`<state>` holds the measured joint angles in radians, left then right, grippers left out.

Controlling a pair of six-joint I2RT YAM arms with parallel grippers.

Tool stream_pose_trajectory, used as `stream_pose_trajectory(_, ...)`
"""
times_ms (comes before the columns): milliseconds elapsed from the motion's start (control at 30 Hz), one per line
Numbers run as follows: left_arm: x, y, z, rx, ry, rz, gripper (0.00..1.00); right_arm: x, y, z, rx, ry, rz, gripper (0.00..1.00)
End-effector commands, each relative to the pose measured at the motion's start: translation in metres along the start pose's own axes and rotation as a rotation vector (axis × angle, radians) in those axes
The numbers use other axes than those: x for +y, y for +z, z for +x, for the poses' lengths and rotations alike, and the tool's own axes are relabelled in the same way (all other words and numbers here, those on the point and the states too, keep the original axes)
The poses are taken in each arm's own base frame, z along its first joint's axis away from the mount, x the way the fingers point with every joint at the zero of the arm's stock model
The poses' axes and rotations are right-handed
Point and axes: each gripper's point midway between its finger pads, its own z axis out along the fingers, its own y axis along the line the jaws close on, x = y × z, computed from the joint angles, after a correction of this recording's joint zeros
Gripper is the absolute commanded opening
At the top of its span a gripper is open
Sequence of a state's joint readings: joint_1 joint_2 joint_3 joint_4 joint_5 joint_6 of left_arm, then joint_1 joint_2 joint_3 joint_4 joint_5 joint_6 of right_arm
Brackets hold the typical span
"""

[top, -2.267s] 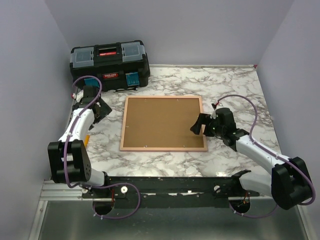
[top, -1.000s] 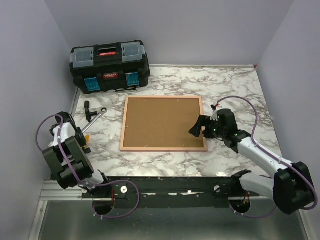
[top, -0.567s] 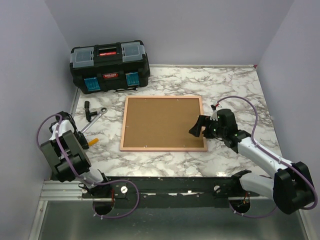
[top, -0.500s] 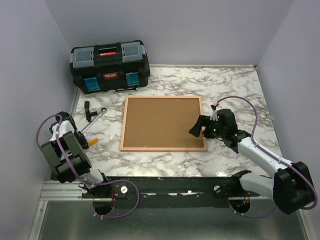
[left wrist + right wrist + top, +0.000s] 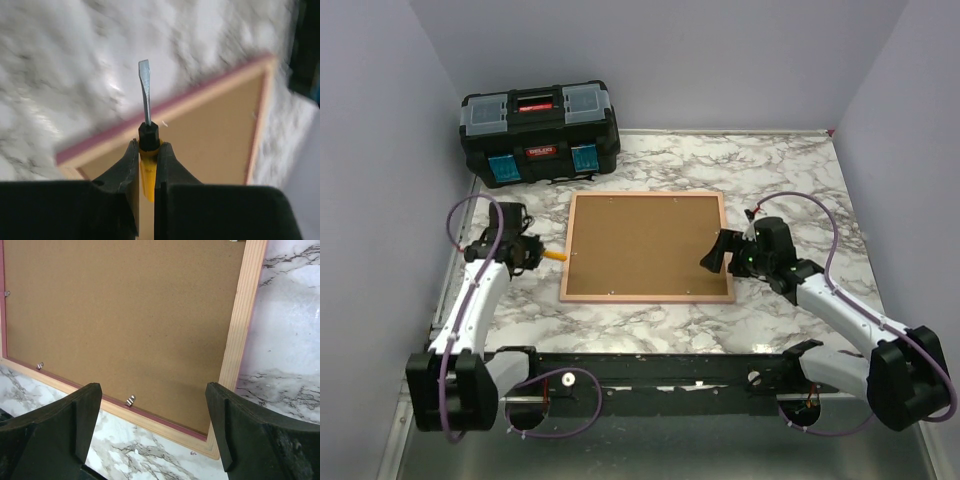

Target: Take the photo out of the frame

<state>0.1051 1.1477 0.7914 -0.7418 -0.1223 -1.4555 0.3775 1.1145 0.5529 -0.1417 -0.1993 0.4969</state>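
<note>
Progress check on my rig: honestly, barely off the start line. The frame (image 5: 650,298) lies face down in the middle of the marble table (image 5: 780,180). Its brown backing board (image 5: 645,245) faces up, seated inside the border, with little metal tabs (image 5: 130,400) along the edge holding it in. I can't see the photo at all, so I'm guessing it's under that board.

My left gripper (image 5: 147,150) is clamped on a yellow-handled screwdriver (image 5: 144,90). The handle end points at the frame's left edge from close by, but I can't tell if it touches. My right gripper (image 5: 152,402) is spread wide, holding nothing, hovering over the near right corner.

Left to do: bend the tabs, lift the board, pull the photo. Pretty much everything.
</note>
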Motion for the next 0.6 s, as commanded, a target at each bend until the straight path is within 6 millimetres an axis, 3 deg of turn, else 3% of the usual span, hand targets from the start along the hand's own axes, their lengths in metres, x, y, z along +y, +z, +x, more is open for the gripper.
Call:
stream_pose_trajectory(0, -0.097, -0.079, 0.069, 0.096, 0.409, 0.562, 0.0, 0.005, -0.013, -0.018, -0.057, 0.03, 0.015, 0.94)
stream_pose_trajectory(100, -0.129, -0.125, 0.13, 0.28, 0.694, 0.816, 0.0, 0.013, -0.017, -0.021, -0.106, 0.049, -0.041, 0.99)
stream_pose_trajectory(233, -0.137, -0.166, 0.209, 0.573, 0.96, 1.035, 0.0, 0.041, -0.02, -0.021, -0.149, 0.111, -0.22, 1.0)
stream_pose_trajectory(300, -0.13, -0.176, 0.237, 0.746, 1.014, 1.102, 0.0, 0.057, -0.02, -0.017, -0.148, 0.147, -0.334, 1.0)
stream_pose_trajectory(400, -0.114, -0.182, 0.258, 0.878, 1.019, 1.162, 0.0, 0.078, -0.023, -0.009, -0.147, 0.158, -0.461, 1.0)
stream_pose_trajectory(500, -0.1, -0.19, 0.259, 0.916, 1.019, 1.188, 0.0, 0.11, -0.033, -0.002, -0.17, 0.116, -0.554, 0.98)
stream_pose_trajectory(567, -0.094, -0.184, 0.255, 0.881, 1.041, 1.146, 0.0, 0.129, -0.037, -0.002, -0.219, 0.103, -0.562, 0.96)
